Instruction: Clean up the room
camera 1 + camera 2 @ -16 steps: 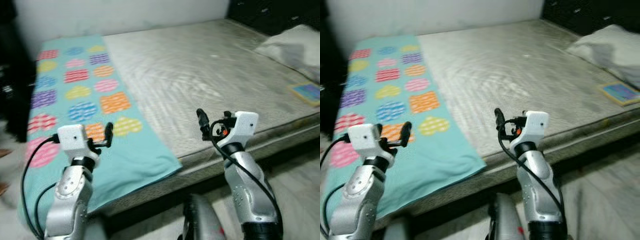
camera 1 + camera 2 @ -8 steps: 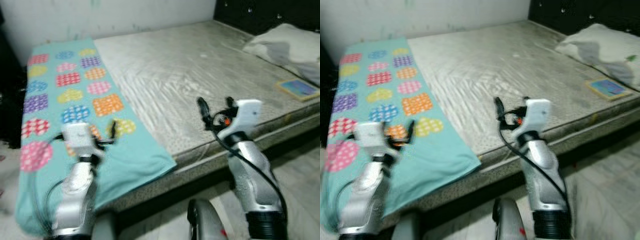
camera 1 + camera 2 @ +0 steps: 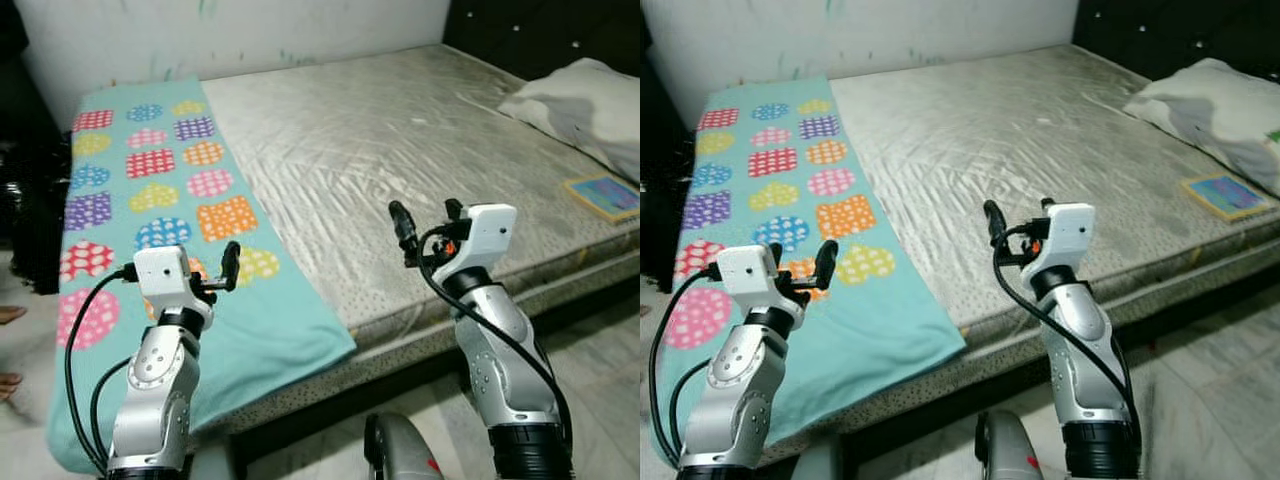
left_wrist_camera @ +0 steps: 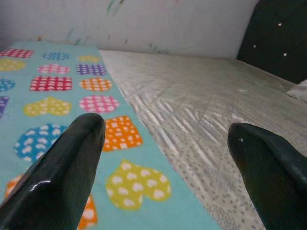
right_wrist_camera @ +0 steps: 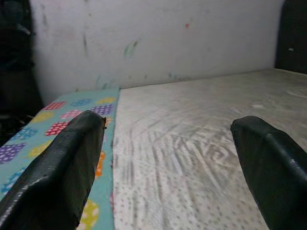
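- One bed (image 3: 400, 150) lies ahead, its grey mattress bare across the middle and right.
- One teal blanket (image 3: 160, 210), printed with coloured hearts, covers the left strip of the mattress; its near end hangs over the front edge of the bed.
- One pillow (image 3: 580, 100), white with grey patches, lies at the far right of the mattress, by the dark headboard (image 3: 530, 40).
- One flat book (image 3: 608, 192) with a blue cover lies on the mattress near the right front edge, just in front of the pillow and apart from it.
- Left end effector (image 3: 226, 270): raised above the near part of the blanket, touching nothing; in the left wrist view its two fingers (image 4: 62, 172) stand wide apart, nothing between them.
- Right end effector (image 3: 428, 228): raised over the front edge of the bare mattress, touching nothing; in the right wrist view its two fingers (image 5: 57, 167) stand wide apart, nothing held.
- One white wall (image 3: 250, 35), with faint marks, stands behind the bed.
- Pale floor (image 3: 600, 340) shows at lower right.
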Tool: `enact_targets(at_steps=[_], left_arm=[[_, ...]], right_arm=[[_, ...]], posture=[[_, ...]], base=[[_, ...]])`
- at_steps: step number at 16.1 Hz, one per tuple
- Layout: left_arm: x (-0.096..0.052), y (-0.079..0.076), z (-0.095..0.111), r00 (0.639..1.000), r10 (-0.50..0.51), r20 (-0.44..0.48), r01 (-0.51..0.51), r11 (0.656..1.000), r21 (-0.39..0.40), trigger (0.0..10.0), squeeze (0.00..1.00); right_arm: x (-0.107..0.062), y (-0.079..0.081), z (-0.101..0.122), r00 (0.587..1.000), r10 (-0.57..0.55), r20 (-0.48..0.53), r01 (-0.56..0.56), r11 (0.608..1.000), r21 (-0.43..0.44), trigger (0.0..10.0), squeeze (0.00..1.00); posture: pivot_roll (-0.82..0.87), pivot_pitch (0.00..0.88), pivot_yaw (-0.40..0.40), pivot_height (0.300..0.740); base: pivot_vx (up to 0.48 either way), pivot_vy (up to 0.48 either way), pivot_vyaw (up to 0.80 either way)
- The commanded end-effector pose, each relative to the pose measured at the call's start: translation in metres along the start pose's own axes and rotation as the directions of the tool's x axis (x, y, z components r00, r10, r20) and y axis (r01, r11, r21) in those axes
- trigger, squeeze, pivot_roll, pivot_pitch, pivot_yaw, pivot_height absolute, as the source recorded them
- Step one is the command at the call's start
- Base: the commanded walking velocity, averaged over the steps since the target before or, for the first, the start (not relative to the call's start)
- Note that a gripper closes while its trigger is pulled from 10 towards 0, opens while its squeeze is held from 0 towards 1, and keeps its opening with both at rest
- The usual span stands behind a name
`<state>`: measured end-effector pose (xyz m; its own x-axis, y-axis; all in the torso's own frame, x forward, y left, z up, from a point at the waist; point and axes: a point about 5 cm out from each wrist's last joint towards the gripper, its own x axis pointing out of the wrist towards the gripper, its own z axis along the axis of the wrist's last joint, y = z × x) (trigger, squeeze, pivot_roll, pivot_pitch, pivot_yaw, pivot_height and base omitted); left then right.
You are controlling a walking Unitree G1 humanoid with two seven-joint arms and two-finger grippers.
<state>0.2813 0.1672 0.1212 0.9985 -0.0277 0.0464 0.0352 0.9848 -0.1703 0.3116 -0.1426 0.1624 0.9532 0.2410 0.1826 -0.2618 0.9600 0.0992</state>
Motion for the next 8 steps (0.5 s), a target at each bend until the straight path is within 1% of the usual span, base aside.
enact_targets(at_steps=[1,2,5,8], left_arm=[[-0.0007,0.0014,-0.0007,1.0,0.001,-0.004,-0.001,1.0,0.015,10.0,0.0],[-0.0007,0.0014,-0.0008,1.0,0.001,-0.004,-0.001,1.0,0.014,10.0,0.0],[-0.0009,0.0012,-0.0016,1.0,-0.001,-0.005,0.001,1.0,0.015,10.0,0.0],[-0.0011,0.0014,-0.0028,1.0,-0.001,-0.01,0.001,1.0,0.014,10.0,0.0]], right_arm=[[0.0004,0.0017,0.0016,1.0,0.009,0.01,-0.009,1.0,-0.008,10.0,0.0],[0.0004,0.0017,0.0016,1.0,0.009,0.011,-0.009,1.0,-0.008,10.0,0.0],[0.0006,0.0012,0.0015,1.0,0.009,0.011,-0.009,1.0,-0.011,10.0,0.0],[0.001,0.0014,0.0003,1.0,0.011,0.009,-0.011,1.0,-0.014,10.0,0.0]], posture=[[-0.09,0.0,0.016,0.691],[-0.09,0.0,0.016,0.696],[-0.09,0.0,0.017,0.736],[-0.08,0.0,0.015,0.74]], base=[[0.0,0.0,0.0],[0.0,0.0,0.0],[0.0,0.0,0.0],[0.0,0.0,0.0]])
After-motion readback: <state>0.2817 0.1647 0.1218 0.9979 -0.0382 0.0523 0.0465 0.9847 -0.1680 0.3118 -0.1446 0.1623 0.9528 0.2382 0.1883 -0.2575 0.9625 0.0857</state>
